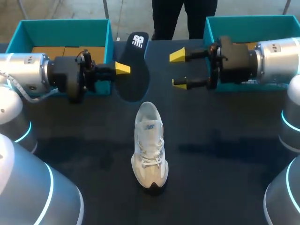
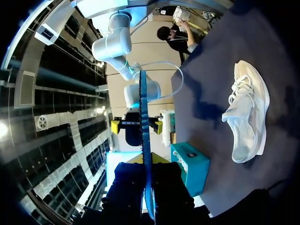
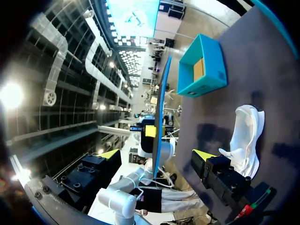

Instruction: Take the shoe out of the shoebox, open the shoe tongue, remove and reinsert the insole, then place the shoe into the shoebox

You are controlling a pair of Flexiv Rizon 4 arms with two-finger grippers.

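The white shoe (image 1: 149, 147) lies on the dark table (image 1: 220, 154) at the middle, with its toe toward the near edge. My left gripper (image 1: 123, 68) hovers above the table's far part, shut on the dark insole (image 1: 135, 65), which it holds by one long edge. The left wrist view shows the insole (image 2: 143, 136) edge-on between the left gripper's (image 2: 148, 185) fingers, with the shoe (image 2: 248, 112) off to one side. My right gripper (image 1: 179, 69) faces it from the right, open and holding nothing. In the right wrist view the insole (image 3: 161, 112) stands ahead of the right gripper (image 3: 157, 157).
One teal shoebox (image 1: 28, 28) stands at the table's far left behind my left arm. Another teal box (image 1: 253, 19) stands at the far right behind my right arm. My arms' grey bases fill the near corners.
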